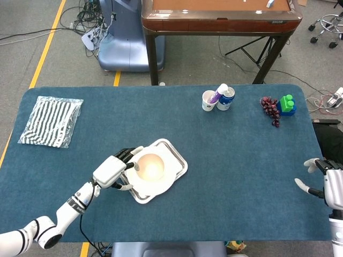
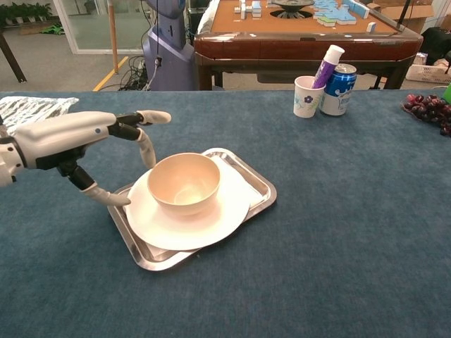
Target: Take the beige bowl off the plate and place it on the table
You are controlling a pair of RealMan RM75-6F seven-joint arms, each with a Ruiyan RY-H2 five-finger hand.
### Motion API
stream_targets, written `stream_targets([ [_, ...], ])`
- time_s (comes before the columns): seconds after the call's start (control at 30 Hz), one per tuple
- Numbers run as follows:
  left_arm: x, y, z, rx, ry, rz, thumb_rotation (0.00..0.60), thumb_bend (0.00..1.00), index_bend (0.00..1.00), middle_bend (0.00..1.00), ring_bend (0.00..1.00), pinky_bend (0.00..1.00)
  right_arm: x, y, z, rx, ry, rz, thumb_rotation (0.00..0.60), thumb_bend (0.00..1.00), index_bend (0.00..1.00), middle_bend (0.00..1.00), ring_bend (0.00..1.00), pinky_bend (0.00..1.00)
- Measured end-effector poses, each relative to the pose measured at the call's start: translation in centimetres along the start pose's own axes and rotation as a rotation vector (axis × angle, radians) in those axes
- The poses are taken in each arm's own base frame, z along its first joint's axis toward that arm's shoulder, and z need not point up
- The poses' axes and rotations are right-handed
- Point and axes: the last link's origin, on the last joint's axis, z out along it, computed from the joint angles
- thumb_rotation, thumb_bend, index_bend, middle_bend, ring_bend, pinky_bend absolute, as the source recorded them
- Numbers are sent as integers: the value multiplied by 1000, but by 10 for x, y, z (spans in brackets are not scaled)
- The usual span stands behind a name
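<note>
The beige bowl (image 1: 150,165) (image 2: 184,183) stands upright on a white plate (image 1: 161,183) (image 2: 211,220), which lies on a steel tray (image 1: 177,158) (image 2: 255,182) near the table's front middle. My left hand (image 1: 115,169) (image 2: 77,139) is right at the bowl's left side, fingers spread; its upper fingers reach the bowl's far-left rim and the thumb lies low over the plate's left edge. It holds nothing. My right hand (image 1: 327,184) hovers above the table's far right edge, fingers apart and empty, seen only in the head view.
A paper cup with a purple tube (image 1: 209,99) (image 2: 307,94) and a blue can (image 1: 227,98) (image 2: 339,87) stand at the back. Grapes (image 1: 270,108) and a green-blue block (image 1: 287,104) lie back right. A striped bag (image 1: 51,121) lies back left.
</note>
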Motion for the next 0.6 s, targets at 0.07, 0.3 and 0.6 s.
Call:
stream_targets([
  [0.07, -4, 3, 3, -7, -4, 2, 600, 143, 406, 0, 0, 70, 1, 1, 0, -4, 1, 2, 600, 0, 471, 562, 427, 442],
  [0.3, -11, 7, 10, -14, -15, 20, 600, 143, 423, 0, 0, 70, 2, 4, 2, -16, 2, 6, 600, 0, 471, 562, 427, 442],
  [0.6, -19, 15, 19, -14, -22, 43, 600, 143, 442, 0, 0, 70, 2, 6, 2, -21, 2, 7, 600, 0, 471, 562, 427, 442],
])
